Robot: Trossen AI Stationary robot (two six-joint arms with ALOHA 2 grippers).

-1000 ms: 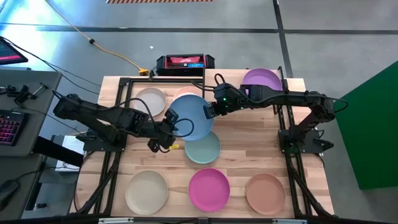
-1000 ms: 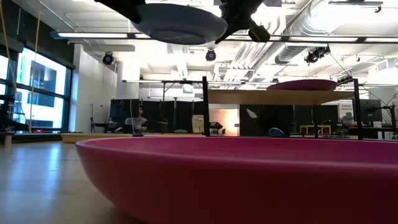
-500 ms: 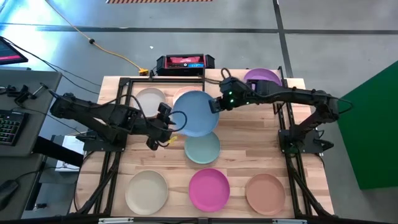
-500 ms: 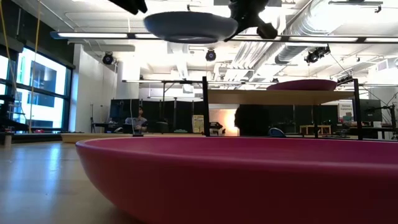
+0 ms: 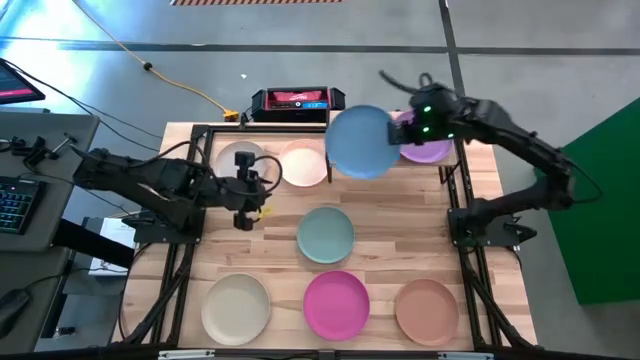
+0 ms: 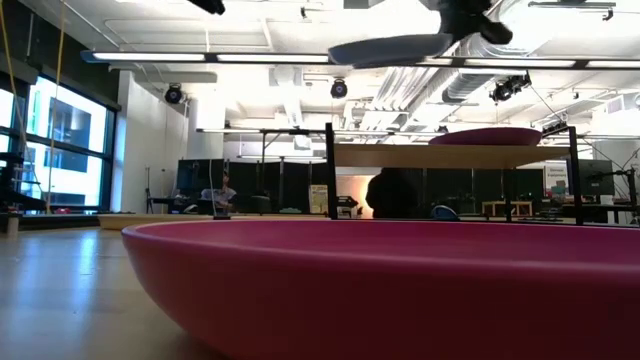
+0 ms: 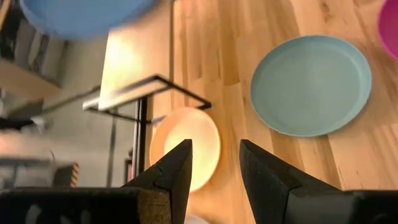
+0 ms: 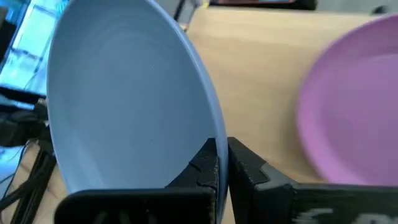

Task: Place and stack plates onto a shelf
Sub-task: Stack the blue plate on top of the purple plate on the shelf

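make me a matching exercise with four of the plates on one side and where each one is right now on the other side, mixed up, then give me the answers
Plates:
1. blue plate
2. purple plate
3. teal plate
4. magenta plate

Places:
A. lying on the shelf
B. held in the air by the right gripper, over the shelf
C. on the table, front row, middle
D. on the table, in the middle, just behind the front row

Pairs: 1-B, 2-A, 3-D, 4-C
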